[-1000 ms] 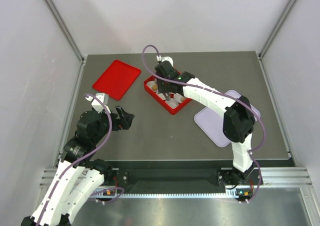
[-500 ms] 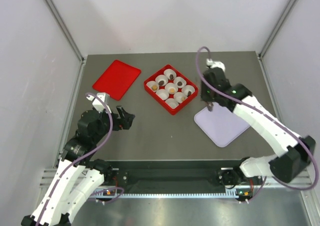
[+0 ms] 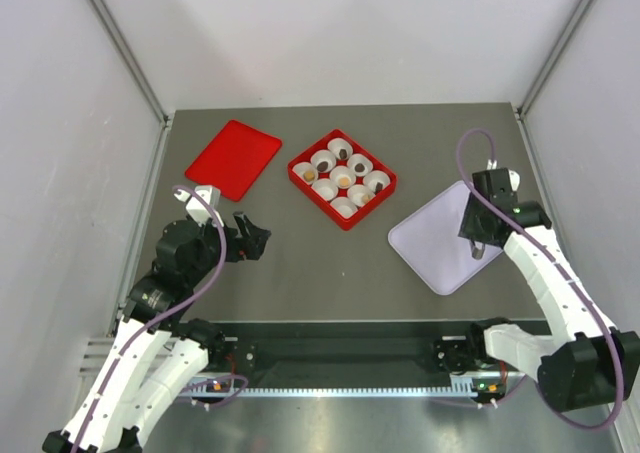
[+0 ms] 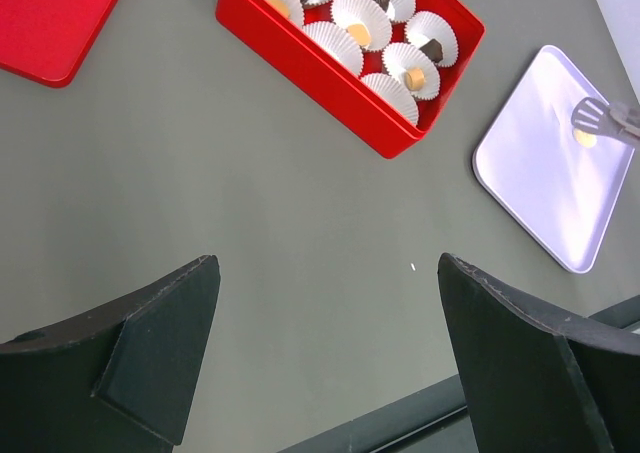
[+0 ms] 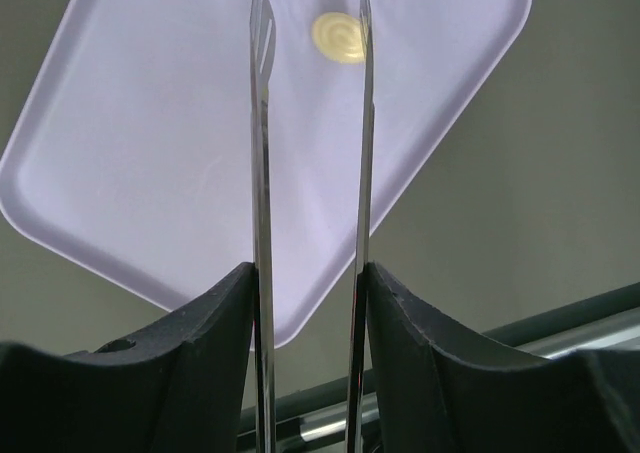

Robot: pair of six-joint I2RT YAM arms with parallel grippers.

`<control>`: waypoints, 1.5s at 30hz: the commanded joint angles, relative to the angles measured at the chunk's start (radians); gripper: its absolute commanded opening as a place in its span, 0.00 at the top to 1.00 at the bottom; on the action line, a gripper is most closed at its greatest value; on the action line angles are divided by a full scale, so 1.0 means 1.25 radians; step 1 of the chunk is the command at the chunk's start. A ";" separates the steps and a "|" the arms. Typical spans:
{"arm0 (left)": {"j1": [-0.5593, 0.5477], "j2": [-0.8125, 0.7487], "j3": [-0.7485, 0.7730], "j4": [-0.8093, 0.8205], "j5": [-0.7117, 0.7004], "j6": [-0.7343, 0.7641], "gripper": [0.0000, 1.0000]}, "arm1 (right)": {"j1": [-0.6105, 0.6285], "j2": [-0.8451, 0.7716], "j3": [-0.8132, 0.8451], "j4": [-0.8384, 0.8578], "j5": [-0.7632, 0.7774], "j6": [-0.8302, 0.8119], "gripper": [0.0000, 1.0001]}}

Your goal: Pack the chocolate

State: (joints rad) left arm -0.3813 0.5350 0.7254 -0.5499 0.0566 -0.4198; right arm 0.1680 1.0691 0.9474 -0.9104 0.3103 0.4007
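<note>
While over lilac tray (image 3: 430, 248): right end effector (image 5: 310, 18) unclenched above tan chocolate (image 5: 338, 36) | left end effector (image 4: 320, 293) released

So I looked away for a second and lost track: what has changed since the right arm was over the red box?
The right hand swung away from the red box of white paper cups to the lilac tray, its thin blades now straddling a tan chocolate lying there, not gripped. The left hand, the red lid and the box stayed put.

Red box (image 3: 380, 195), white fluted cups (image 3: 343, 177), brown and tan chocolate (image 5: 338, 36), lavender tray (image 3: 430, 245).
</note>
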 commanded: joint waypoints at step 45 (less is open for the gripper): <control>-0.002 -0.001 0.000 0.025 0.021 0.003 0.05 | -0.073 -0.005 -0.076 0.066 -0.178 -0.006 0.58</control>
State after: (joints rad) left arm -0.3813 0.5350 0.7254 -0.5495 0.0715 -0.4198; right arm 0.0612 1.0630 0.8444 -0.8661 0.0566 0.3931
